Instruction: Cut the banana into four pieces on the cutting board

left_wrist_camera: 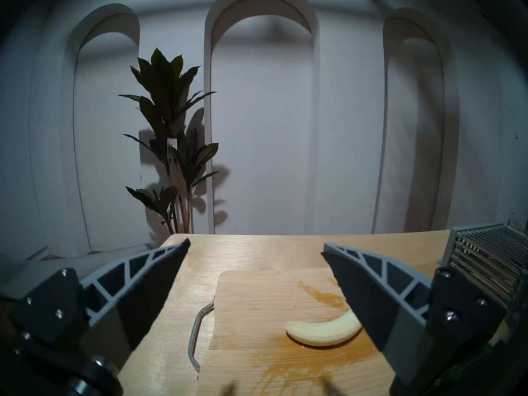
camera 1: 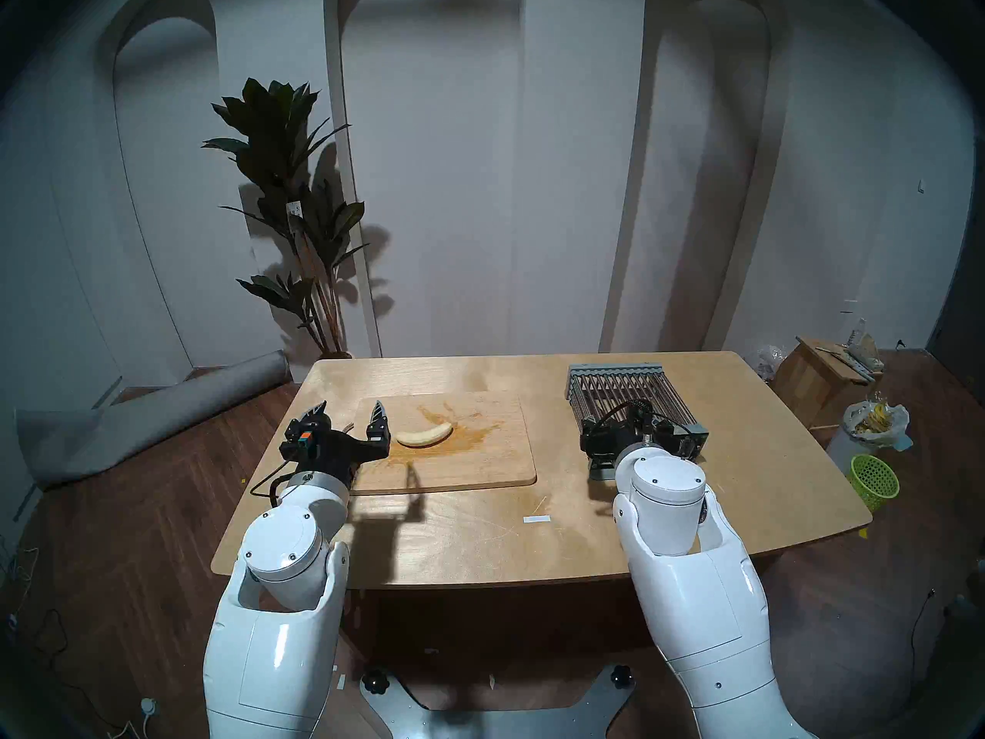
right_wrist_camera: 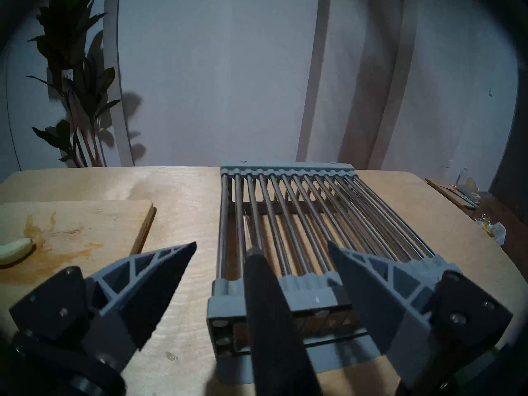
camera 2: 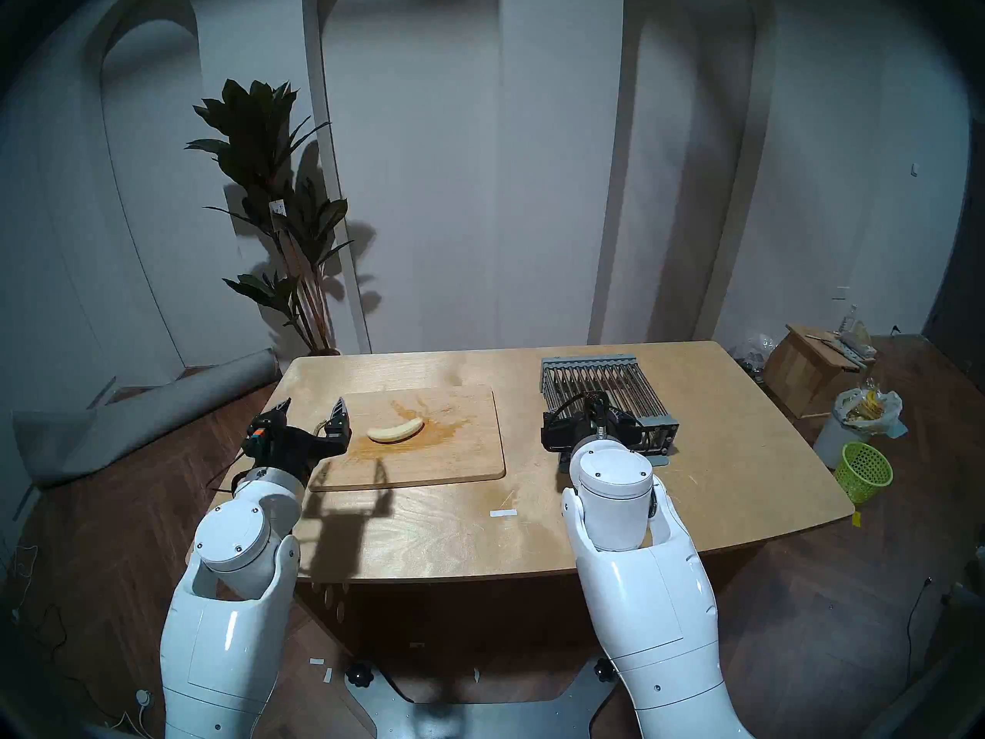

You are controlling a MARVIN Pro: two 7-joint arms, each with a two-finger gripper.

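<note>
The right claw (right_wrist_camera: 261,249) stood with its fingers wide apart and empty, just above the near end of a grey rack (right_wrist_camera: 288,212) of metal rods near the right edge of the tabletop (camera 1: 479,535). Between the fingers a dark handle (right_wrist_camera: 265,301) stuck out of the rack toward the camera; it was probably the knife, though no blade could be seen. The left claw (camera 1: 349,415) was also spread and empty, hanging over the left edge of the cutting board (camera 1: 479,466). The banana (camera 1: 425,434) lay whole on the stained middle of the board, just beside the left claw. In my judgement the step in hand was fetching the knife, with no cut yet made. The next move called for closing the right claw on the handle and lifting it straight out.
</note>
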